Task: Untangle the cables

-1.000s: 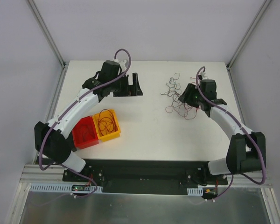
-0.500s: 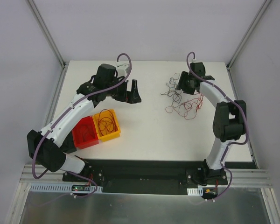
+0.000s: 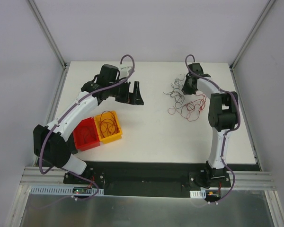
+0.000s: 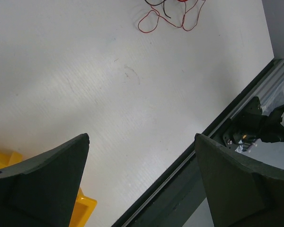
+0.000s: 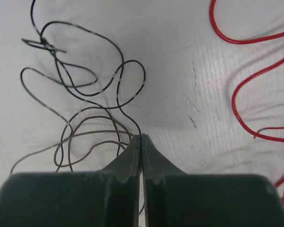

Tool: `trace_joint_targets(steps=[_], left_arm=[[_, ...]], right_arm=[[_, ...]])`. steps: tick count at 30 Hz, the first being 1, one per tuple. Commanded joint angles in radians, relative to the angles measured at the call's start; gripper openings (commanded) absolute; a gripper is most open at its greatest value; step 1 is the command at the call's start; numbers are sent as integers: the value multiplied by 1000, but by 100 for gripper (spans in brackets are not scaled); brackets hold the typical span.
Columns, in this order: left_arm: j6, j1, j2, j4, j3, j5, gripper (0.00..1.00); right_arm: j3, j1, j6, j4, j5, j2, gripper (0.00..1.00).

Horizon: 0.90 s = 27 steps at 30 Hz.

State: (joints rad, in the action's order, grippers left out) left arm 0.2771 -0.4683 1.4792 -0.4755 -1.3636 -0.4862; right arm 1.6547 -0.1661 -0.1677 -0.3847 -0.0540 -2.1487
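Observation:
The cables (image 3: 185, 101) lie in a loose tangle of red and dark wires on the white table, right of centre. My right gripper (image 3: 184, 89) is low over the tangle's far part. In the right wrist view my right gripper (image 5: 141, 137) is shut on a thin black cable (image 5: 117, 92) that runs into its tips. Brown loops (image 5: 90, 118) lie to its left and red cable (image 5: 233, 97) to its right. My left gripper (image 3: 132, 92) hovers open over bare table left of centre, and nothing sits between the fingers of my left gripper (image 4: 142, 137). One red loop (image 4: 182, 27) shows at the left wrist view's top.
A red bin (image 3: 85, 134) and a yellow bin (image 3: 109, 126) stand side by side at the near left, both holding coiled red wires. The yellow bin's corner (image 4: 83, 208) shows beside my left finger. The table's near edge rail (image 4: 217, 127) runs diagonally below.
My right arm reached farther back over the tangle, and its jaws closed on the black cable. The left gripper shifted only slightly and stayed open.

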Motion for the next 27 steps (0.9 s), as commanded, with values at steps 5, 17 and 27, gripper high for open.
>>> trace_joint_targets(steps=[5, 17, 27], left_arm=[[30, 56, 26, 35, -12, -81, 92], [47, 63, 27, 61, 0, -118, 92], [42, 63, -29, 124, 31, -175, 92]], right_arm=[[157, 36, 112, -85, -155, 360, 0], [330, 39, 146, 75, -71, 589, 1], [-143, 36, 111, 194, 166, 760, 0]])
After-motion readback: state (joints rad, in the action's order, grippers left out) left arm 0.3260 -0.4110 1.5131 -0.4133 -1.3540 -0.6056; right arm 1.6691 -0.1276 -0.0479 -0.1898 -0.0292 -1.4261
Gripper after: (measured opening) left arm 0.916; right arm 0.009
